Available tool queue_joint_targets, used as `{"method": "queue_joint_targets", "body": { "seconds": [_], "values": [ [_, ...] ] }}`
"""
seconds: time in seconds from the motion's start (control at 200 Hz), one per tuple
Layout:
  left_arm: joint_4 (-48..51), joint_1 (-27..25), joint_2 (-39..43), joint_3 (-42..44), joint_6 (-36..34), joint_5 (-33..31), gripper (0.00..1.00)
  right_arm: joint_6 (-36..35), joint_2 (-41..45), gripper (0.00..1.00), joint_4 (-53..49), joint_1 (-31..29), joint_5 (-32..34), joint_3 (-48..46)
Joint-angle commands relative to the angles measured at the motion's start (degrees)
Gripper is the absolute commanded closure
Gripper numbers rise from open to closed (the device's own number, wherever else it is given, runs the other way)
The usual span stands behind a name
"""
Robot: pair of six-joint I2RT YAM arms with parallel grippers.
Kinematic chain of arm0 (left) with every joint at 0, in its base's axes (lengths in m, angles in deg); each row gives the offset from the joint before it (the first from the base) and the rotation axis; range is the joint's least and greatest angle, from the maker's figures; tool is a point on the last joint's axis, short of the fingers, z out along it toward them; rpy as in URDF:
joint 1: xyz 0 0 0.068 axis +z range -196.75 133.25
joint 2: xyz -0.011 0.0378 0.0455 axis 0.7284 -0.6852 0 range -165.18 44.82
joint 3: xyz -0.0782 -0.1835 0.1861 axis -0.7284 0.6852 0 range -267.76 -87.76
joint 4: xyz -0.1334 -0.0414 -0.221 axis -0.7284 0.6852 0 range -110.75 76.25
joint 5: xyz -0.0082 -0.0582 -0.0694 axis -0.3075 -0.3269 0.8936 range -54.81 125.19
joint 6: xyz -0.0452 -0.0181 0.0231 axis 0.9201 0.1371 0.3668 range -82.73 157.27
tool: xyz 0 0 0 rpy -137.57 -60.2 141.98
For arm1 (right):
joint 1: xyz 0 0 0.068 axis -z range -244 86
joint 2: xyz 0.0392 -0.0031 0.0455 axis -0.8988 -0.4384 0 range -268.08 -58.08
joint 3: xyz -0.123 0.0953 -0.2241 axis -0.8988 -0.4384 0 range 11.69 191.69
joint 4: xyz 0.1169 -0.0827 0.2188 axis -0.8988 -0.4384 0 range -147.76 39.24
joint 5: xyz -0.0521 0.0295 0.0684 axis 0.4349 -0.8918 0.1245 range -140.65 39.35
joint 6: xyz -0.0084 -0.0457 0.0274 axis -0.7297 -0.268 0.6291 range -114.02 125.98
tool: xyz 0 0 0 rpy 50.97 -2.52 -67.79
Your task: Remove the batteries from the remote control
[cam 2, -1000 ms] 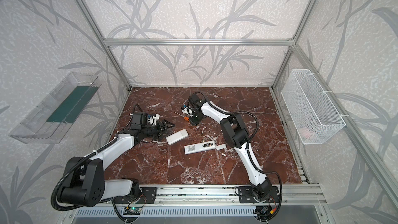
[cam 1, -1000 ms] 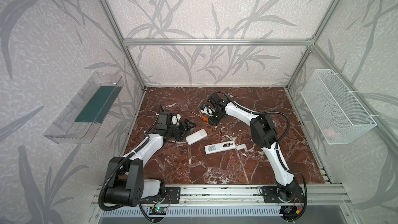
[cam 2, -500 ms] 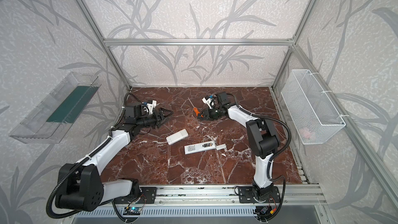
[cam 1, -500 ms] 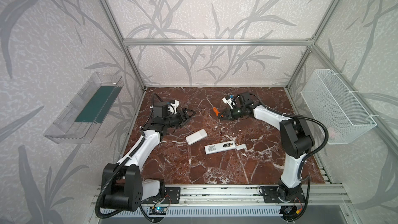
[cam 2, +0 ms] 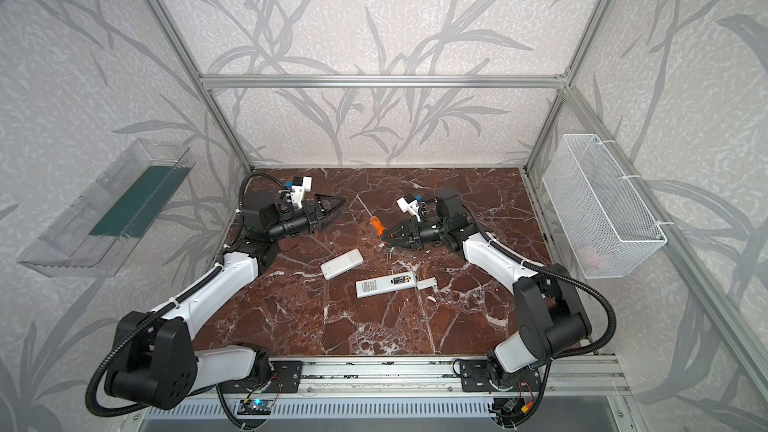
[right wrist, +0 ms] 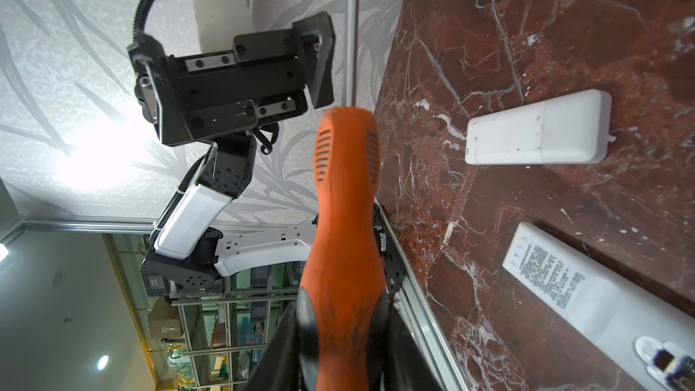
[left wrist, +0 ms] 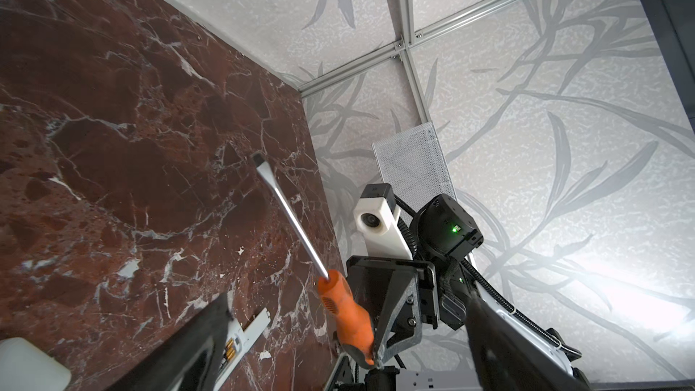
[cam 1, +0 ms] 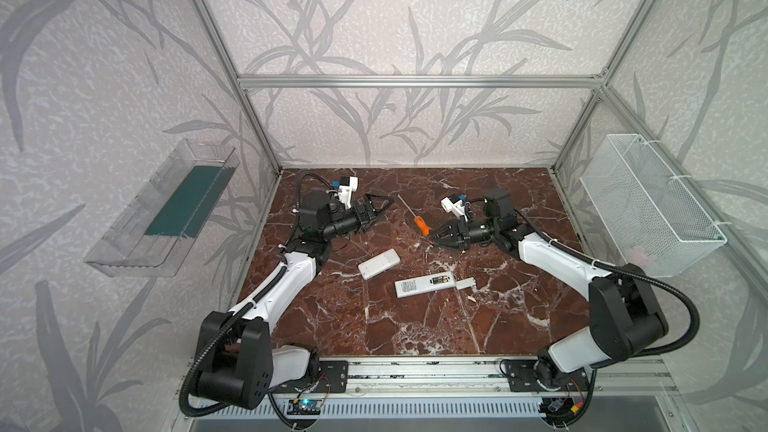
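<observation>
A white remote control (cam 1: 415, 285) lies back-up mid-table with its compartment open, and the dark, gold-marked batteries (cam 1: 440, 280) sit inside it; both top views show them (cam 2: 401, 280). Its loose cover (cam 1: 466, 283) lies at its right end. My right gripper (cam 1: 434, 238) is shut on the handle of an orange screwdriver (cam 1: 422, 226), held above the table behind the remote; the right wrist view shows the handle (right wrist: 346, 220) between the jaws. My left gripper (cam 1: 380, 205) hovers open and empty to the left of the screwdriver's tip. The left wrist view looks along the screwdriver (left wrist: 346, 317).
A second white remote (cam 1: 379, 263), closed, lies left of the open one. A white wire basket (cam 1: 648, 209) hangs on the right wall and a clear tray (cam 1: 166, 209) on the left wall. The marble table (cam 1: 415, 334) has bare room in front.
My left gripper has opened wider and risen. My right arm has swung right and a little nearer, carrying the screwdriver.
</observation>
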Motion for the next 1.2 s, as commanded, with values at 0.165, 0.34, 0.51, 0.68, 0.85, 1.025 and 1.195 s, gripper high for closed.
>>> {"method": "queue_joint_targets", "body": {
  "seconds": [0.165,0.34,0.51,0.68,0.85,1.025,1.195],
  "values": [
    [-7.0,-4.4,2.0,-0.3,2.2,-2.9,0.01,11.8,5.2,0.89,13.5,-0.9,-3.4,-2.1],
    [-16.1,-6.3,-2.1,-1.5,7.4,-3.8,0.01,13.0,7.2,0.90,13.9,-2.4,-3.7,-2.0],
    [-18.9,-7.2,-3.5,-2.3,7.9,-6.0,0.09,13.7,8.3,0.90,14.1,-3.0,-3.7,-2.2],
    [-21.2,-7.4,-3.8,-1.9,8.8,-7.4,0.27,14.4,8.6,0.90,14.7,-3.1,-3.9,-2.3],
    [-23.3,-7.4,-4.6,-1.4,10.4,-6.8,0.47,14.4,7.9,0.90,14.7,-3.1,-3.7,-2.6],
    [-26.5,-7.4,-6.0,-0.9,12.6,-6.0,0.59,15.6,7.1,0.90,16.8,-3.1,-3.5,-3.1],
    [-28.9,-7.4,-7.5,-1.0,14.5,-5.4,0.76,15.6,6.6,0.90,17.2,-3.1,-3.4,-3.7]
  ]
}}
